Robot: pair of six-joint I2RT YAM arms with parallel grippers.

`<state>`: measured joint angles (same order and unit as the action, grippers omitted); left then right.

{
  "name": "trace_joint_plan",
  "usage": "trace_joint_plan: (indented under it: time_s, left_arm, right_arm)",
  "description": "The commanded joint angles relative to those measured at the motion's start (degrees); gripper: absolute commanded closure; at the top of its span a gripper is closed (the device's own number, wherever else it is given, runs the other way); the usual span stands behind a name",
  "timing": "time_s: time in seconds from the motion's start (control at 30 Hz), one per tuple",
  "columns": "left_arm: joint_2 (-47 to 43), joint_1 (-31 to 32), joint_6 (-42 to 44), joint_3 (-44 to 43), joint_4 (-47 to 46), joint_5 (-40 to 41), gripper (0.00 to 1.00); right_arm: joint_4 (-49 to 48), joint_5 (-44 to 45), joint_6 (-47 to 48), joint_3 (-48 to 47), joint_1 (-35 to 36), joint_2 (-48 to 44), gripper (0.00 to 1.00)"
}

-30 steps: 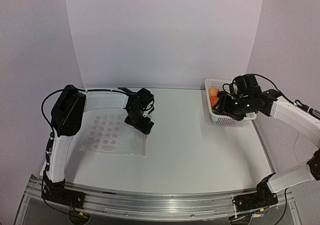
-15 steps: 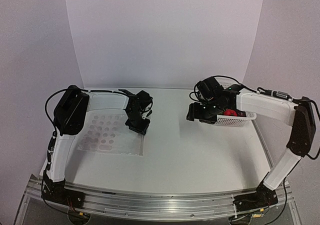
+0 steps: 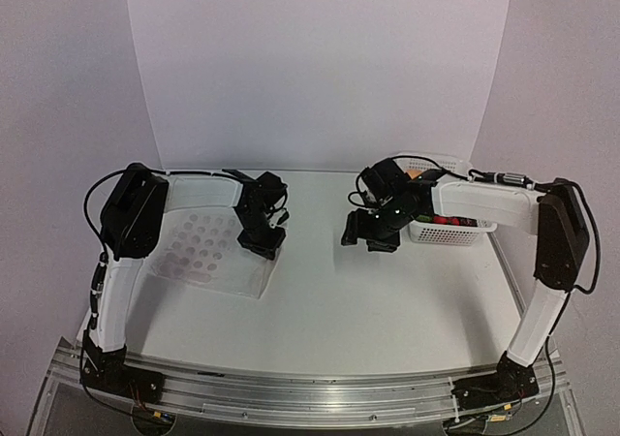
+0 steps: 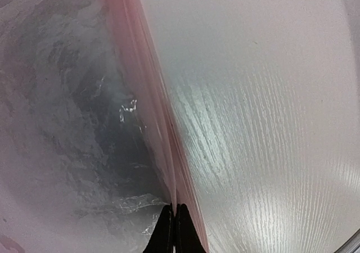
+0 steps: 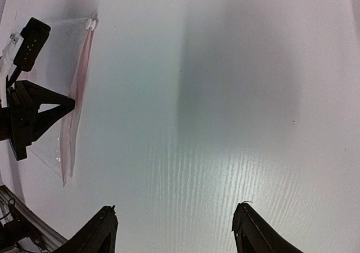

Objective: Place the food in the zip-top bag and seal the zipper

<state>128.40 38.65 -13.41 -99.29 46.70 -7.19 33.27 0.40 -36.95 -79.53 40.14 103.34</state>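
The clear zip-top bag [image 3: 199, 252] with pinkish-grey dots lies on the left of the table. Its pinkish zipper [image 4: 147, 95] strip runs along the mouth edge on the right side. My left gripper [image 3: 263, 245] is shut on that edge, with the fingertips [image 4: 166, 222] pinching the strip, and the bag rises slightly there. My right gripper [image 3: 356, 234] hangs open over the bare middle of the table, with nothing between its fingers [image 5: 106, 226]. It sees the bag [image 5: 70, 101] far to its left. Food shows as a red piece [image 3: 446, 221] through the basket wall. The rest of the food is partly hidden by the right arm.
The white perforated basket [image 3: 465, 233] stands at the back right, partly under the right forearm. A small white slider [image 5: 90, 23] sits at the far end of the zipper. A white backdrop rises behind the table, and a metal rail runs along the near edge.
My left gripper has closed on the bag's mouth edge and lifted it a little. The right arm has swung from the basket leftward to the table's middle, its jaws staying open.
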Motion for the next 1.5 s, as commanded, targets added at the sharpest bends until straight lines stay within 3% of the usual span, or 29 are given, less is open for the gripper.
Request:
trace_joint_plan:
  time_s: [0.0, 0.1, 0.27, 0.47, 0.57, 0.8, 1.07, 1.27, 1.47]
  left_arm:
    - [-8.5, -0.2, 3.4, -1.7, 2.7, -2.6, 1.0]
    - [-12.7, -0.1, 6.3, -1.1, 2.7, -2.1, 1.0]
    - [-17.6, -0.1, 8.7, 0.0, 1.9, -0.6, 1.0]
    - [-20.0, 0.3, 9.1, 1.7, 0.1, 1.1, 1.0]
    - [-19.7, 0.3, 8.8, 1.7, -0.3, 1.9, 1.0]
    - [-20.3, 0.4, 8.8, 1.5, -2.8, 3.1, 1.0]
    - [-20.0, 0.9, 9.0, 1.7, -3.5, 2.8, 1.0]
    - [-20.1, 0.9, 9.5, 1.5, -4.3, 2.6, 1.0]
    - [-20.3, 0.9, 9.4, 1.7, -4.5, 2.9, 1.0]
  right_arm:
    - [-4.3, -6.7, -2.5, -4.2, 1.5, 3.5, 0.31]
    - [-10.0, -9.5, -5.8, -5.9, 2.4, 5.7, 0.29]
    - [-28.8, -13.4, -18.1, -6.2, 3.1, 11.7, 0.27]
    - [-36.6, -15.2, -20.1, -11.9, 4.0, 17.5, 0.28]
    - [-39.8, -15.9, -20.2, -10.2, 4.1, 16.8, 0.31]
    - [-44.3, -12.5, -19.6, -1.8, 4.6, 9.8, 0.35]
    - [-47.1, -14.1, -20.8, -7.3, 5.4, 15.7, 0.39]
    - [-47.2, -14.3, -22.5, -11.2, 5.4, 20.1, 0.51]
    - [-47.2, -14.2, -22.5, -11.3, 5.4, 21.0, 0.56]
